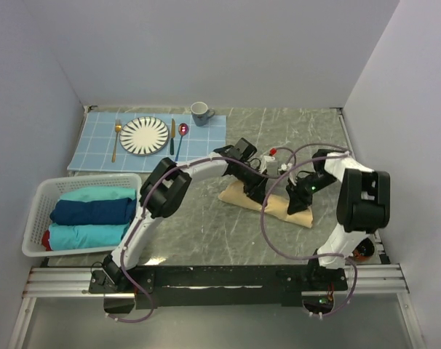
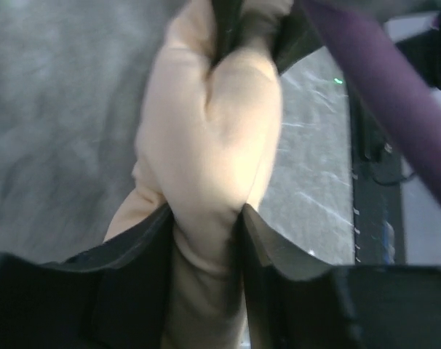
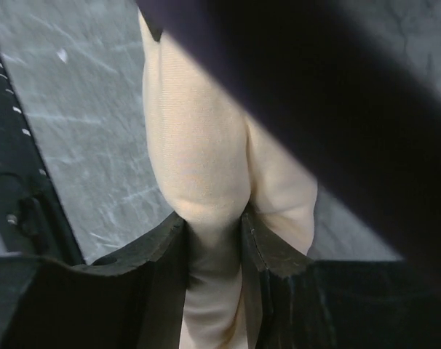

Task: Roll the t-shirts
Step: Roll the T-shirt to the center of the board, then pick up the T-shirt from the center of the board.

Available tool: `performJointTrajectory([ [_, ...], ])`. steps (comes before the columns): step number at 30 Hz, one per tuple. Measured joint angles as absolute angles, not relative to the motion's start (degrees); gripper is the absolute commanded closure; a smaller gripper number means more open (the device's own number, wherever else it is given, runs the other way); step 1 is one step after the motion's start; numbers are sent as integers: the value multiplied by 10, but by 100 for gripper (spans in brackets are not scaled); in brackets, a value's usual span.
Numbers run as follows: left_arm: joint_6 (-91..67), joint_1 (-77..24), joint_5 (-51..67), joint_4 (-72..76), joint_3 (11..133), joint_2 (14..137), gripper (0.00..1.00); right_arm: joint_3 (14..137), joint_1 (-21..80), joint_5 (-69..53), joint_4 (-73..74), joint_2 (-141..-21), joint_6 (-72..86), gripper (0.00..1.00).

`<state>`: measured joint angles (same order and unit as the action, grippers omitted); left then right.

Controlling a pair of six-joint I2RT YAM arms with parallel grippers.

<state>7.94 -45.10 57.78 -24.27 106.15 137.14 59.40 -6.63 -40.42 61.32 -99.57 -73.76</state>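
A grey marbled counter (image 1: 206, 236) seen from above, with 2 robot arms reaching in from the near edge. A pale tan t-shirt (image 1: 275, 207) lies rolled into a thick log at the centre right of the counter, set at a slant with its left end further from the arms.

The left hand (image 1: 253, 190) is at the left part of the roll and the right hand (image 1: 299, 203) is at its right end.

In the left wrist view, the left hand (image 2: 206, 218) is clenched on the tan t-shirt (image 2: 206, 123). The cloth is bunched between its 2 dark fingers (image 2: 133, 291) and bulges out beyond them.

In the right wrist view, the right hand (image 3: 213, 222) also grasps the tan t-shirt (image 3: 199, 145), with the cloth squeezed narrow between its fingers (image 3: 279, 269).

At the left edge stands a white basket (image 1: 38, 195). It holds a navy t-shirt (image 1: 93, 211) folded between 2 teal t-shirts (image 1: 97, 194), with a bit of red cloth at the near corner.

At the far left lies a light blue grid placemat (image 1: 97, 153), set with a striped plate (image 1: 144, 135), fork (image 1: 117, 138), knife (image 1: 172, 134), spoon (image 1: 182, 134) and a grey mug (image 1: 201, 113).
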Motion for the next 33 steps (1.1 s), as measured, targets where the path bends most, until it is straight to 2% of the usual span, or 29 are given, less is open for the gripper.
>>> performJointTrajectory([
  [4,52,-442,502,-161,960,1301,43,651,-61,-429,661,-1059,-744,69],
  [11,159,-432,352,-98,881,1191,41,726,-64,-448,725,-1144,-713,69],
  [17,254,-470,258,37,729,1085,41,743,-67,-446,743,-1164,-690,69],
  [25,391,-543,218,225,567,1077,34,766,-67,-442,766,-1190,-667,69],
  [33,508,-550,216,347,542,1088,31,780,-67,-439,781,-1206,-656,69],
])
